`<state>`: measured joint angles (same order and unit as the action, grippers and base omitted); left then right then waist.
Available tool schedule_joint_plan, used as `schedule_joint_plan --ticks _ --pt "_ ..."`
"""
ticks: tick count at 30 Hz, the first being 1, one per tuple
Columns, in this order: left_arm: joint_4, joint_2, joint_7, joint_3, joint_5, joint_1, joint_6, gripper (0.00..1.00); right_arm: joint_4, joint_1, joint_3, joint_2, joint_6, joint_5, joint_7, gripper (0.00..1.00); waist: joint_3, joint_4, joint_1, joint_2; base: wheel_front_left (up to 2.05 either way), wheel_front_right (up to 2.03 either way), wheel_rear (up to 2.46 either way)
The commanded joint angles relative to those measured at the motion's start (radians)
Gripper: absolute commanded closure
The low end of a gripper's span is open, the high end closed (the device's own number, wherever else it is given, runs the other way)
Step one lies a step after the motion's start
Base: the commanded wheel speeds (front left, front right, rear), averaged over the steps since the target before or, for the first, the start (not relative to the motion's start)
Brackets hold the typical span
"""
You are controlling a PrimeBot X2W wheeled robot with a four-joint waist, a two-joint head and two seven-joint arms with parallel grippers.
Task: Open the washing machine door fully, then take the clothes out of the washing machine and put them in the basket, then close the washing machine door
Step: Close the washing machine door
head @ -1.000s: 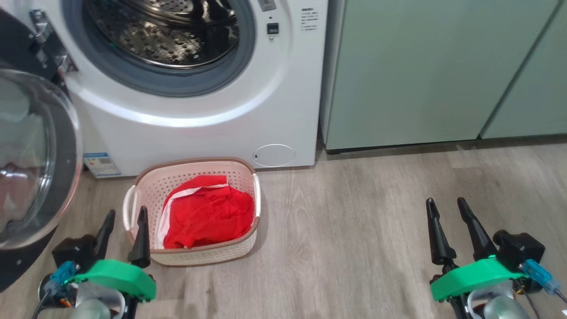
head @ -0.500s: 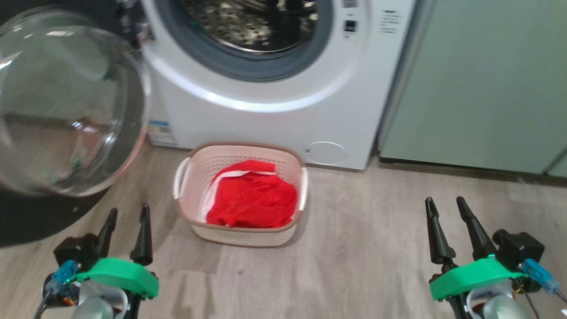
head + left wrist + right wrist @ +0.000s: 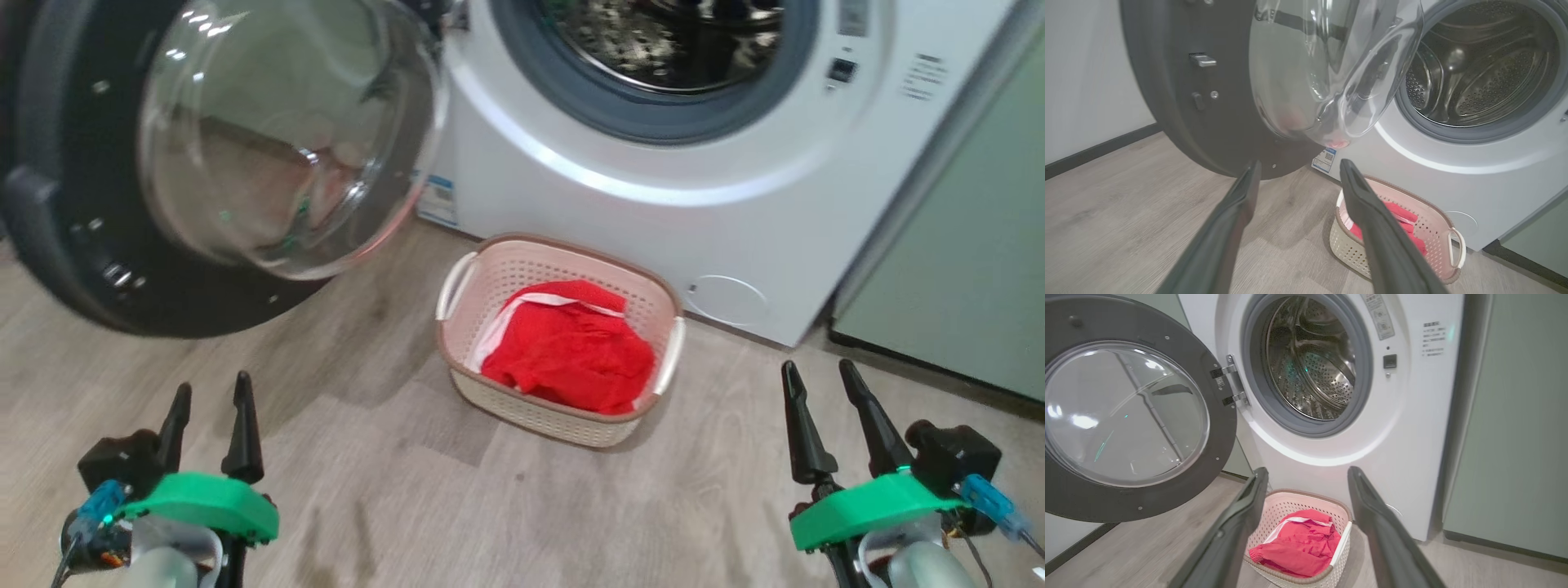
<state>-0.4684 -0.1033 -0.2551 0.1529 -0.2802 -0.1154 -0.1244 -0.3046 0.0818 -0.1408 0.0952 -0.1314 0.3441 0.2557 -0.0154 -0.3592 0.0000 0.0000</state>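
Note:
The washing machine door [image 3: 245, 147], a black ring around a bulging glass bowl, stands swung open at the upper left. The white washing machine [image 3: 620, 220] shows its steel drum [image 3: 1310, 367], with no cloth in the part I see. The cream basket [image 3: 535, 412] sits on the floor before the machine and holds the red clothes [image 3: 571, 355] with a white strip. My left gripper [image 3: 212, 384] is open at the lower left, below the door. My right gripper [image 3: 817, 365] is open at the lower right, right of the basket. Both are apart from everything.
Pale green cabinets [image 3: 963, 286] stand right of the machine. A white wall with dark skirting [image 3: 1086, 81] lies beyond the door. Grey wood floor [image 3: 490, 506] spreads between the grippers and the basket. A blue sticker [image 3: 438, 200] and a round hatch [image 3: 727, 300] mark the machine's base.
The camera has swung left, so the machine, basket and cabinets have slid right in the picture and much more of the open door shows. Both grippers stay open and empty.

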Motion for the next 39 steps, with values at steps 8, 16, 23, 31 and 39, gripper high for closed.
schedule_joint_plan --ticks 8,16,23,31,39 --pt "0.030 0.007 -0.007 0.057 0.021 -0.061 -0.006 0.00 0.028 0.046 -0.025 0.012 0.001 -0.004 0.006 0.00 -0.009 -0.124 0.0000 0.0000 0.00 0.00 0.00" --pt "0.037 0.014 -0.007 0.079 0.021 -0.050 -0.006 0.00 0.022 0.047 -0.034 0.020 0.001 -0.003 0.006 0.00 -0.015 -0.159 0.0000 0.0000 0.00 0.00 0.00" --pt "0.045 0.016 -0.007 0.112 -0.013 -0.041 -0.006 0.94 0.017 0.047 -0.043 0.021 0.001 0.003 0.006 0.00 -0.005 -0.153 0.0000 0.0000 0.00 0.00 0.00" --pt "0.006 -0.054 0.009 0.195 -0.266 -0.087 -0.006 1.00 0.019 0.036 -0.040 0.018 0.001 0.004 0.006 0.00 0.000 -0.121 0.0000 0.0000 0.00 0.00 0.00" --pt "-0.138 -0.199 0.302 0.445 -0.726 -0.275 0.010 1.00 0.017 0.038 -0.041 0.015 0.001 0.005 0.006 0.00 -0.011 -0.076 0.0000 0.0000 0.00 0.00 0.00"
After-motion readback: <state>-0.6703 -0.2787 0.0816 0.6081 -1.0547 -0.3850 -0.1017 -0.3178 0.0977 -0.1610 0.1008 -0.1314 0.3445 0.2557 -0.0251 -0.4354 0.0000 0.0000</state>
